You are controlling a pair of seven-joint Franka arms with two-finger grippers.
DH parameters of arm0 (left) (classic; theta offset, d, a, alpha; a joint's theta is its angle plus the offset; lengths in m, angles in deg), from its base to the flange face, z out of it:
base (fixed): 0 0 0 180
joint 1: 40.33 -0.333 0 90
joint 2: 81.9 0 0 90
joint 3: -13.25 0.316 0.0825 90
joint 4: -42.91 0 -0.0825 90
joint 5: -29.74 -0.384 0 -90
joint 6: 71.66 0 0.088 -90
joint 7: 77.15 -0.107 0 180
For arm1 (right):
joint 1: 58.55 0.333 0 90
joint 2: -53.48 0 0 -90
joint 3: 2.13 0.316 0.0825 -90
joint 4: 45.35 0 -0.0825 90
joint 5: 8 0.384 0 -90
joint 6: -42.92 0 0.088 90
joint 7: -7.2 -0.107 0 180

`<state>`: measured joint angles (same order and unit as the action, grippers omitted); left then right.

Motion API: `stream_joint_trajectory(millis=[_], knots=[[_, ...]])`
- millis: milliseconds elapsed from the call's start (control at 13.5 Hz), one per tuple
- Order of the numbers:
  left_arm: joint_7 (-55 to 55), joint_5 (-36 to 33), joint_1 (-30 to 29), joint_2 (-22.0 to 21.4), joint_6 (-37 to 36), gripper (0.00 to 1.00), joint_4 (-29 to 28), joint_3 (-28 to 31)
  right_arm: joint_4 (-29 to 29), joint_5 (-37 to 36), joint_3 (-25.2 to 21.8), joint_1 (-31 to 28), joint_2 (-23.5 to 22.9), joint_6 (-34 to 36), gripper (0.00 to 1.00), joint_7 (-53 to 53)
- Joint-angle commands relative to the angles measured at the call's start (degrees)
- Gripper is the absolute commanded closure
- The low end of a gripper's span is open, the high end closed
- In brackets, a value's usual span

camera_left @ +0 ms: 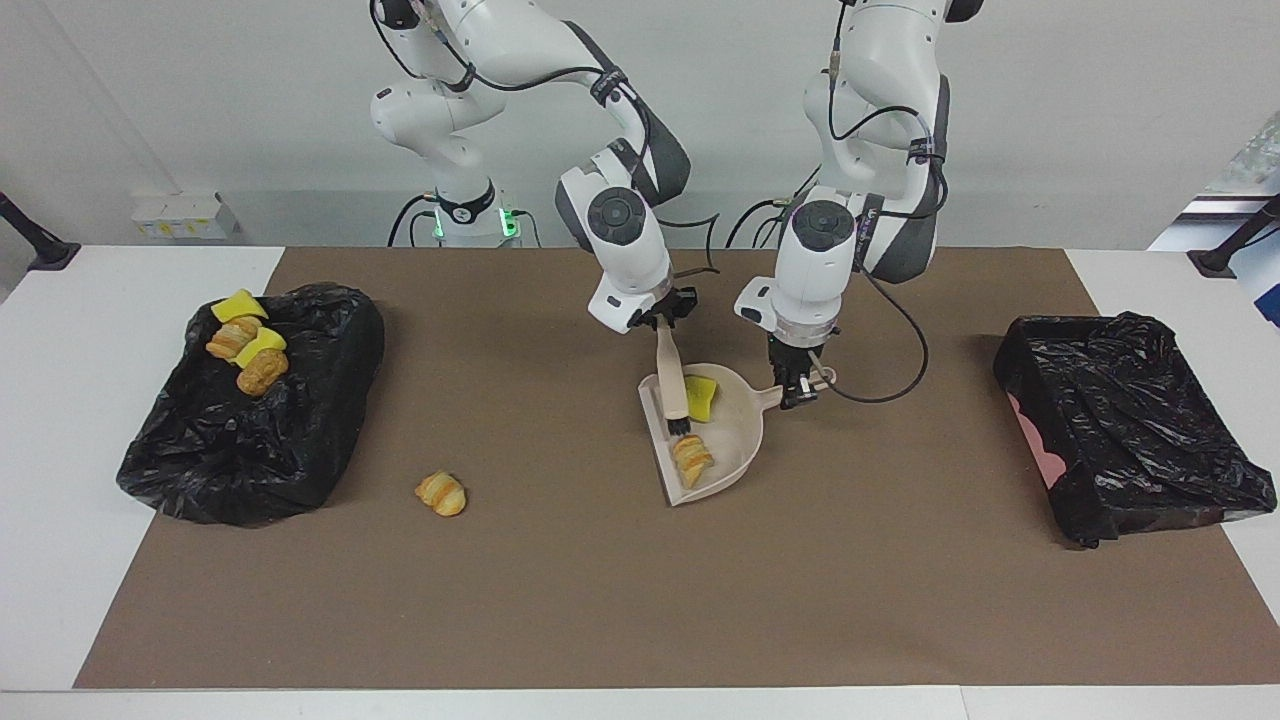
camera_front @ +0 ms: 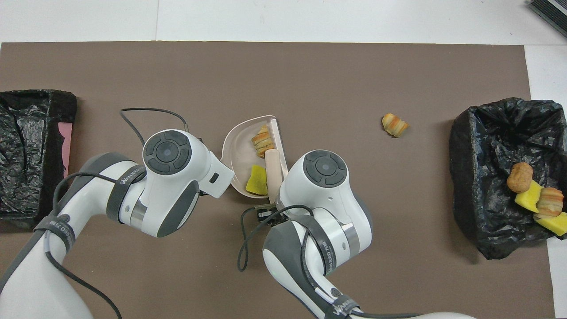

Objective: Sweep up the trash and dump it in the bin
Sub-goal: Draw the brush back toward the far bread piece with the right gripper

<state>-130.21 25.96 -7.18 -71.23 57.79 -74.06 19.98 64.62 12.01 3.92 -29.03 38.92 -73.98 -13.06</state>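
My right gripper (camera_left: 663,322) is shut on the handle of a beige brush (camera_left: 670,375); its dark bristles rest inside the beige dustpan (camera_left: 738,440). My left gripper (camera_left: 800,385) is shut on the dustpan's handle. The pan lies on the brown mat and holds a croissant (camera_left: 692,460) and a yellow sponge chunk (camera_left: 702,397). They also show in the overhead view, the croissant (camera_front: 263,141) and the sponge (camera_front: 257,180). Another croissant (camera_left: 441,493) lies loose on the mat toward the right arm's end.
A black-bagged bin (camera_left: 250,440) at the right arm's end carries two sponge chunks, a croissant (camera_left: 232,337) and a brown nugget (camera_left: 262,372) on its bag. A second black-bagged bin (camera_left: 1130,430) stands at the left arm's end. Cables hang by both wrists.
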Motion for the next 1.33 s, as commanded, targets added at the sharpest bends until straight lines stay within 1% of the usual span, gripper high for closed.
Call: stream_joint_trajectory(millis=[0,148,296,444,741,815,889,1037,1111,1259], knots=[[2.2,-1.5,-0.8,-2.0,1.7,1.0,-2.7,-0.2,-1.9,-0.7,-0.6,-3.3,0.7,4.4,1.0,2.5],[5.7,-1.5,-0.8,-2.1,1.5,1.0,-2.8,-0.2,-2.6,-5.4,-0.9,-6.7,2.0,7.6,1.0,2.5],[6.3,-1.5,-0.8,-2.1,1.2,1.0,-2.7,-0.2,-6.1,-7.8,-1.0,-10.7,1.8,12.8,1.0,2.3],[6.3,-1.5,-0.8,-2.2,0.5,1.0,-2.7,-0.1,-8.0,-12.2,-1.1,-14.5,1.4,16.3,1.0,2.3],[6.3,-1.4,-1.2,-2.1,1.1,1.0,-2.7,-0.1,-7.9,-28.3,-1.0,-19.0,0.6,17.8,1.0,3.0],[6.3,-1.5,-2.5,-2.1,1.2,1.0,-2.7,-0.1,-7.7,-31.6,-1.0,-20.5,0.6,17.8,1.0,4.6],[6.4,-1.5,-2.6,-2.0,1.3,1.0,-2.7,-0.2,-7.5,-34.2,-1.0,-22.6,0.6,17.7,1.0,8.0],[6.4,-1.5,-2.7,-2.0,1.3,1.0,-2.7,-0.2,-6.4,-39.7,-1.0,-24.3,0.0,16.7,1.0,11.6],[6.4,-1.5,-2.7,-2.1,1.3,1.0,-2.7,-0.2,-6.3,-43.9,-1.0,-24.9,-1.4,16.7,1.0,13.4],[6.4,-1.5,-2.7,-2.1,1.3,1.0,-2.7,-0.2,-6.3,-47.6,-1.0,-25.4,-3.9,14.8,1.0,14.4]])
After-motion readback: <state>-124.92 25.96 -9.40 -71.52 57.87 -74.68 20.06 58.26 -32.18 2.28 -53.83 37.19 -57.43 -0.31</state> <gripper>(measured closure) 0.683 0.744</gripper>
